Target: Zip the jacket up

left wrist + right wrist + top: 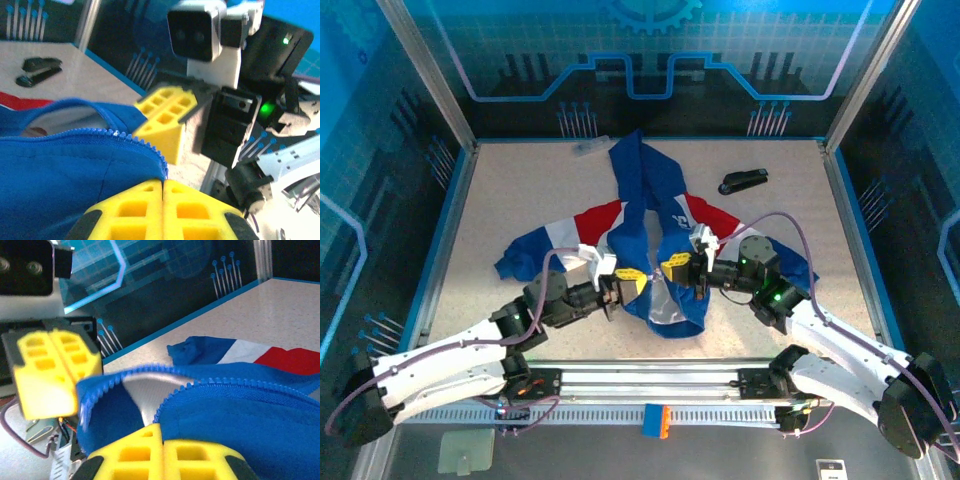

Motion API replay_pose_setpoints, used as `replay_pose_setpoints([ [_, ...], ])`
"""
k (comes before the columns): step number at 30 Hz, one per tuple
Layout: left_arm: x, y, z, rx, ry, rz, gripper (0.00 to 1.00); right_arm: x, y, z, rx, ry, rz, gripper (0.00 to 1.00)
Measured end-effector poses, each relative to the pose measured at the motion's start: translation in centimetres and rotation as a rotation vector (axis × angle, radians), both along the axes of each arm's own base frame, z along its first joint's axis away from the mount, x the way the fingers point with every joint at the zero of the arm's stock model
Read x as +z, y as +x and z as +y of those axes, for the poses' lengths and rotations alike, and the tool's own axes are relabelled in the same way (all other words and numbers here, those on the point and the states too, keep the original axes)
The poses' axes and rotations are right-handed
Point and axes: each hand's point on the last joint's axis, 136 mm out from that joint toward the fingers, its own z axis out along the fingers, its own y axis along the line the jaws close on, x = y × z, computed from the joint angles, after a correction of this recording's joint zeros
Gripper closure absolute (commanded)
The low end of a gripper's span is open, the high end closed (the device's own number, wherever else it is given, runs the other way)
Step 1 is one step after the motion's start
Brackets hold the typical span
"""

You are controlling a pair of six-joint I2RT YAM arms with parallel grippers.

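Jacket point(638, 235), royal blue, red and white bands, zip open

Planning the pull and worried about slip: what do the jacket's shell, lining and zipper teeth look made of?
Jacket shell: woven synthetic, likely polyester or nylon, mostly matte; it drapes in soft folds. Lining: smooth pale grey, perhaps a thin synthetic. Zipper teeth: moulded plastic by the look, small, even, and blue like the cloth.

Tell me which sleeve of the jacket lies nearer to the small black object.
The sleeve on the robot's right; the black object lies just beyond it, whereas the other sleeve spreads to the far left.
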Motion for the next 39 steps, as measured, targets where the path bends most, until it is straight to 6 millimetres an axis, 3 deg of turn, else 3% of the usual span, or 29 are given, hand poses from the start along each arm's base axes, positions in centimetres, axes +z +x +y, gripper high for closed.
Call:
replay_pose_setpoints([
  [4, 0.7, 0.5, 0.9, 0.053, -0.003, -0.034, 1.0, -0.1, -0.8, 0.2, 0.039, 0.021, 0.021, 0.95],
  [12, -0.1, 1.1, 0.8, 0.077, 0.027, -0.053, 1.0, 0.1, -1.6, 0.3, 0.078, 0.068, 0.059, 0.95],
  [21, -0.5, 1.3, -0.5, 0.038, 0.027, -0.077, 1.0, 1.2, -1.7, 0.4, 0.085, 0.108, 0.05, 0.95],
  [39, -0.9, 1.3, 0.0, 0.058, -0.027, -0.086, 1.0, 1.5, -1.1, 0.6, 0.076, 0.131, 0.057, 0.95],
])
